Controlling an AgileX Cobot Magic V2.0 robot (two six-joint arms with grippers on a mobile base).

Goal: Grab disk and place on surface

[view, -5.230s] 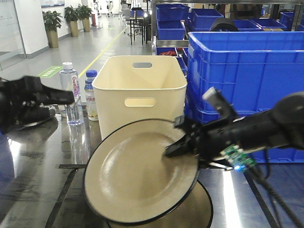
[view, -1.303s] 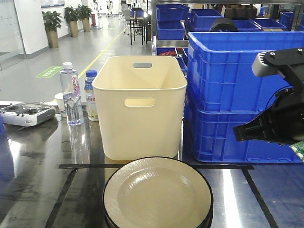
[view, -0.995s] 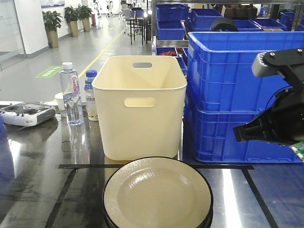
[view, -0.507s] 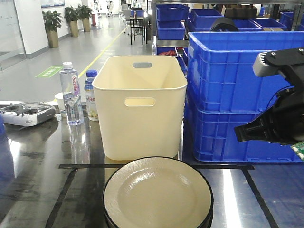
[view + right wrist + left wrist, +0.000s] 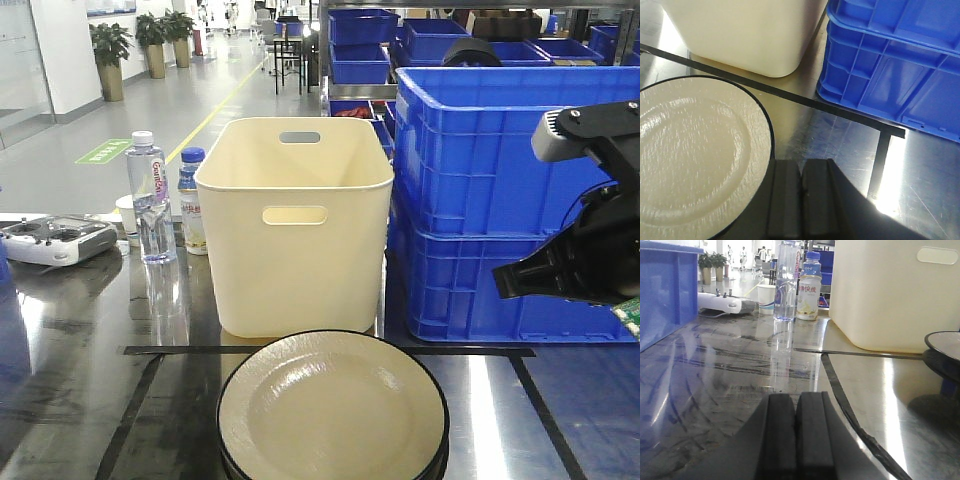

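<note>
The disk (image 5: pixel 330 410) is a cream plate with a black rim. It lies flat at the front middle of the dark glossy surface (image 5: pixel 60 380), on top of another dark-rimmed plate, inside black tape lines (image 5: pixel 330 350). In the right wrist view my right gripper (image 5: pixel 801 162) is shut and empty. It hangs above the surface (image 5: pixel 850 140), just right of the disk (image 5: pixel 695 160) and apart from it. The right arm (image 5: pixel 590 255) is raised at the right edge. My left gripper (image 5: pixel 797 396) is shut and empty, low over the surface (image 5: pixel 730 380). The disk's rim (image 5: pixel 945 342) shows far to its right.
A cream bin (image 5: pixel 295 230) stands behind the disk, with stacked blue crates (image 5: pixel 510 200) to its right. Two bottles (image 5: pixel 148 195) and a grey remote controller (image 5: pixel 55 240) sit at the back left. A paper cup (image 5: pixel 766 299) and another blue crate (image 5: pixel 665 290) show in the left wrist view.
Five seconds ago my right gripper held the disk tilted in the air; now the disk lies flat and released, and both arms have pulled back. Nothing has moved over the last second.
</note>
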